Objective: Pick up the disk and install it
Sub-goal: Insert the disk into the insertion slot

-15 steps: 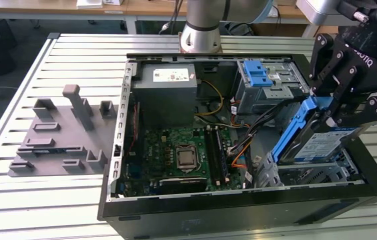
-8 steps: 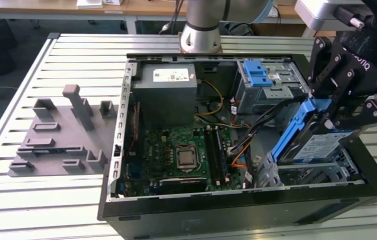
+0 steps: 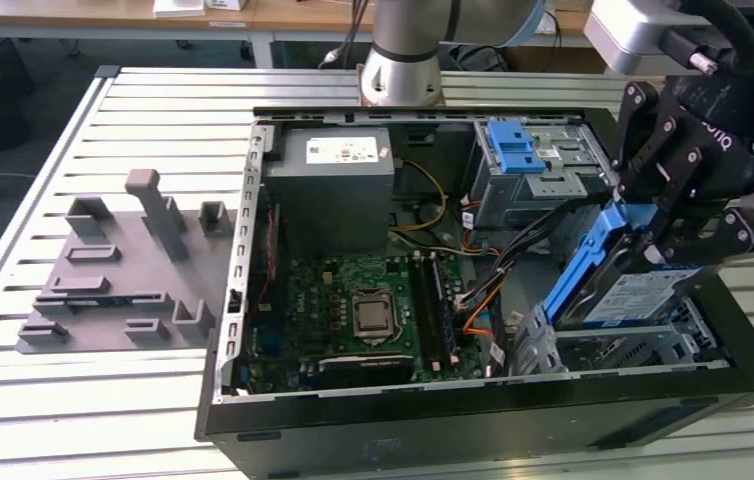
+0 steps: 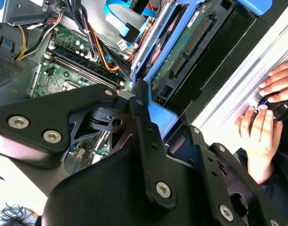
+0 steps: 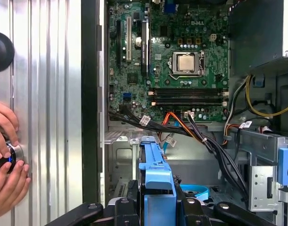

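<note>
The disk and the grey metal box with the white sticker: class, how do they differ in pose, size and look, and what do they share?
The disk stands tilted, clamped in the gripper; the grey box lies level, mounted in the case. The disk is smaller, the grey box bulkier. The disk has a blue frame; the grey box has none. Both are rectangular, metal and labelled.

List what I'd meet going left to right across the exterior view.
Grey plastic fixture block with upright pegs → grey metal box with a white sticker → grey metal cage with a blue plastic latch → silver disk in its blue plastic carrier, gripped by the black pincer.
</note>
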